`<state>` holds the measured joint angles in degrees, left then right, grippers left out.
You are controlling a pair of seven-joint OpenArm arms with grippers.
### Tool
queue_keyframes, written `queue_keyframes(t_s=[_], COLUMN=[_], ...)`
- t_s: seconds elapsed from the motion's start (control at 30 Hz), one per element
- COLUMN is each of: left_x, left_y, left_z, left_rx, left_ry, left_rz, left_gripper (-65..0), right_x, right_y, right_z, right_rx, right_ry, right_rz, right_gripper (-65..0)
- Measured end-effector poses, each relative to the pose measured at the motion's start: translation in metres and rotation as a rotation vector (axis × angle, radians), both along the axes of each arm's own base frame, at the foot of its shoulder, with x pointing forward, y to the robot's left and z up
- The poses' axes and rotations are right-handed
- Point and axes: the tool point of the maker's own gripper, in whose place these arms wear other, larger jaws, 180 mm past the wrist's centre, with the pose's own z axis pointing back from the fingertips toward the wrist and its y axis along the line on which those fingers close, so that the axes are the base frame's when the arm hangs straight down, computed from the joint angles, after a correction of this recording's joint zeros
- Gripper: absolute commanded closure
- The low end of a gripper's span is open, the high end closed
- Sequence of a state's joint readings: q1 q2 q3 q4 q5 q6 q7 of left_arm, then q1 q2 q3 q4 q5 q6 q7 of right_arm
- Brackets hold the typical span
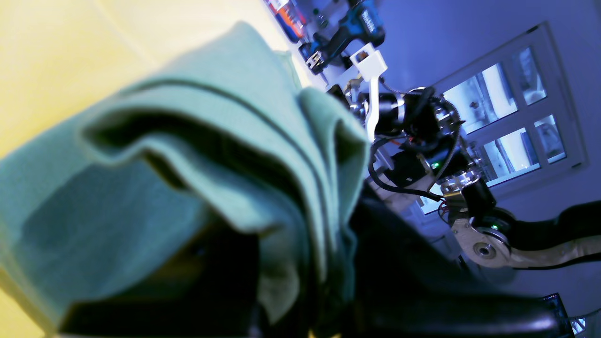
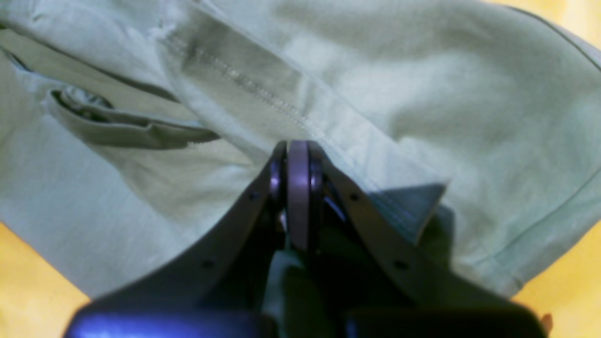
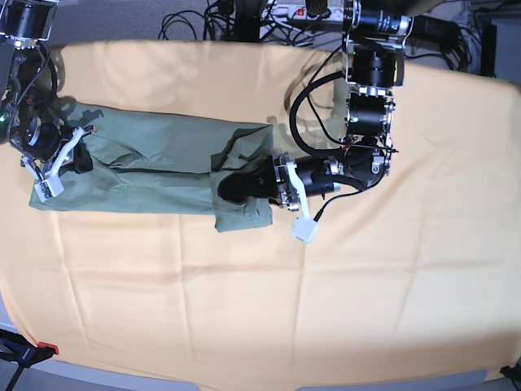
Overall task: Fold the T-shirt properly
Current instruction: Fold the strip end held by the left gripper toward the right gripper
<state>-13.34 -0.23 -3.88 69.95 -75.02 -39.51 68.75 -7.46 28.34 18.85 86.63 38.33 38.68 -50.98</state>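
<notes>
Sage-green soft cotton T-shirt [image 3: 155, 171] lies stretched out as a long band across the big yellow-orange cloth [image 3: 260, 277] covering the table, toward the far left side. Left gripper [image 3: 232, 187] has its jaws pinching bunched-up fabric at the shirt's right end. Right gripper [image 2: 296, 155], jaws pressed together, pinches a stitched hem at the other end.

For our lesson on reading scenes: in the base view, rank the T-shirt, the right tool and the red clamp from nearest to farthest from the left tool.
1. T-shirt: its end is pinched in the left tool.
2. Right tool: at the shirt's far end, on the view's left.
3. Red clamp: bottom-left corner, past the yellow cloth.
</notes>
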Motion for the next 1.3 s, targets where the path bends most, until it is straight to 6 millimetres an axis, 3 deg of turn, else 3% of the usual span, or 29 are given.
queue_keyframes(t_s=[0.1, 0.17, 0.5, 0.57, 0.6, 0.7, 0.83, 0.97, 1.03, 1.17, 1.3], left_x=[0.0, -0.003, -0.031, -0.031, -0.03, -0.027, -0.025, -0.02, -0.013, 0.005, 0.014], left_y=[0.0, -0.004, -0.039, -0.039, -0.038, -0.035, -0.033, -0.026, -0.019, 0.004, 0.019], left_z=[0.001, 0.001, 0.01, 0.01, 0.01, 0.011, 0.0, -0.006, -0.003, 0.002, 0.003], left_rx=[-0.004, -0.007, -0.066, -0.067, -0.067, -0.068, -0.004, 0.032, 0.026, 0.008, 0.026], left_ry=[0.0, 0.005, 0.015, 0.014, 0.013, 0.01, 0.003, -0.002, -0.006, -0.012, -0.024], left_rz=[0.0, -0.015, -0.156, -0.155, -0.153, -0.141, -0.133, -0.107, -0.078, 0.014, 0.051], left_gripper=[-27.4, -35.5, -35.6, -32.4, -27.2, 0.0, 0.0, 0.0, 0.0, 0.0, 0.0], right_x=[0.0, 0.0, 0.0, 0.0, 0.0, 0.0, 0.0, 0.009, 0.013, 0.02, 0.034], right_y=[0.0, 0.0, 0.0, 0.0, 0.0, 0.0, 0.0, 0.0, -0.004, -0.02, -0.043], right_z=[0.0, 0.0, 0.0, 0.0, 0.0, 0.0, 0.0, 0.008, 0.013, 0.026, 0.065], right_rx=[0.0, 0.0, 0.0, 0.0, 0.0, 0.0, -0.001, 0.018, 0.021, 0.031, 0.138], right_ry=[0.0, 0.0, 0.0, 0.0, 0.0, 0.0, -0.001, -0.059, -0.088, -0.125, -0.236], right_rz=[0.0, 0.001, 0.003, 0.003, 0.003, 0.003, 0.003, -0.011, -0.036, -0.098, -0.2], right_gripper=[0.0, 0.0, 0.0, 0.0, 0.0, 0.0, 0.0, -27.7, -36.5, -37.3, -37.3])
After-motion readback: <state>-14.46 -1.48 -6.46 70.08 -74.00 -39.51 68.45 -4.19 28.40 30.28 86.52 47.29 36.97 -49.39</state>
